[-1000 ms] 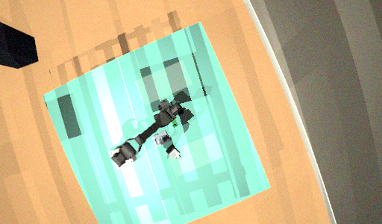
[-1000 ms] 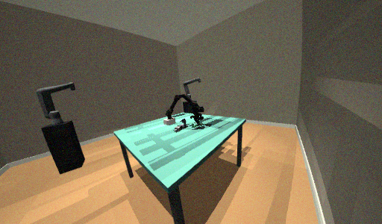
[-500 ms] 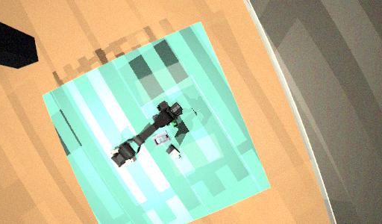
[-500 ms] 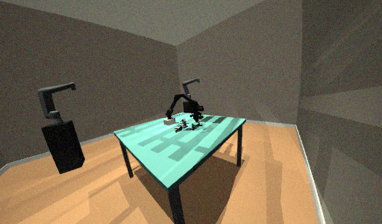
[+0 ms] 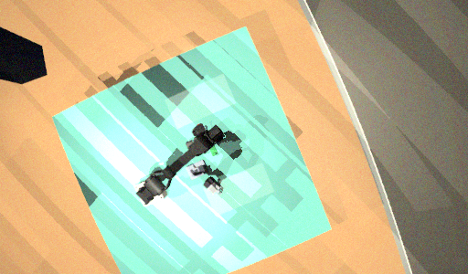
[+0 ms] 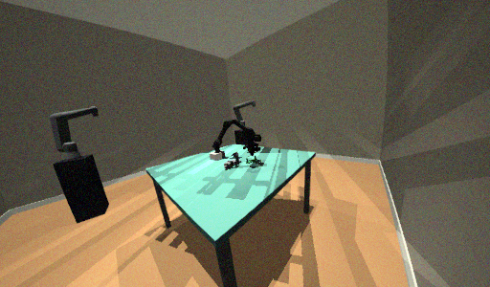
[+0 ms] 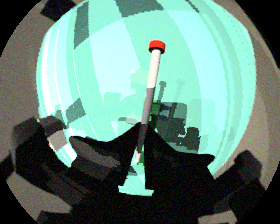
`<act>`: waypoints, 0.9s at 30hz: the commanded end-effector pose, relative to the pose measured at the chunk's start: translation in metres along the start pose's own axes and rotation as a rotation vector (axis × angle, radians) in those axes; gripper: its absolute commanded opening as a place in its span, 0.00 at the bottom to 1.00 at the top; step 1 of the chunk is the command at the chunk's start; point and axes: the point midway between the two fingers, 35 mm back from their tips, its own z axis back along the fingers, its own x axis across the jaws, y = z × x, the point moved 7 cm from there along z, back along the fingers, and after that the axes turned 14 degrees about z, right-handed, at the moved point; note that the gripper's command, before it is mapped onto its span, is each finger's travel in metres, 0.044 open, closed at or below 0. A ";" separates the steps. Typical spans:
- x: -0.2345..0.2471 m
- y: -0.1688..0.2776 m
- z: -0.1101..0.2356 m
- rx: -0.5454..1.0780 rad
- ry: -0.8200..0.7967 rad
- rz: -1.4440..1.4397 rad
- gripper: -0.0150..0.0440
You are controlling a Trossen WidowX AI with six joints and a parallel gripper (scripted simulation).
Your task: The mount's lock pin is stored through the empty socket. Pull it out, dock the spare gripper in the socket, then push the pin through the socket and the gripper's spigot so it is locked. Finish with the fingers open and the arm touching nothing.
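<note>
My gripper [image 7: 143,124] [image 5: 213,144] [image 6: 253,148] is shut on the lock pin [image 7: 151,90], a thin white-grey rod with a red head. The pin sticks out from between the fingers, over the turquoise table [image 5: 128,119] [image 6: 239,201]. In the top view two small grey-and-dark parts lie on the table beside the arm, one [image 5: 196,168] close to the forearm and another [image 5: 213,184] a little further out. They are too small to tell the mount from the spare gripper. A small green patch [image 5: 214,152] shows under my gripper.
The arm's base [image 5: 149,189] [image 6: 215,155] stands on the table to the left of the parts. A second dark arm on a black pedestal [image 6: 80,187] stands on the floor, away from the table. Room walls stand beyond the far table edge.
</note>
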 end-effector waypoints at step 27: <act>0.004 0.056 0.019 0.005 -0.002 0.007 0.25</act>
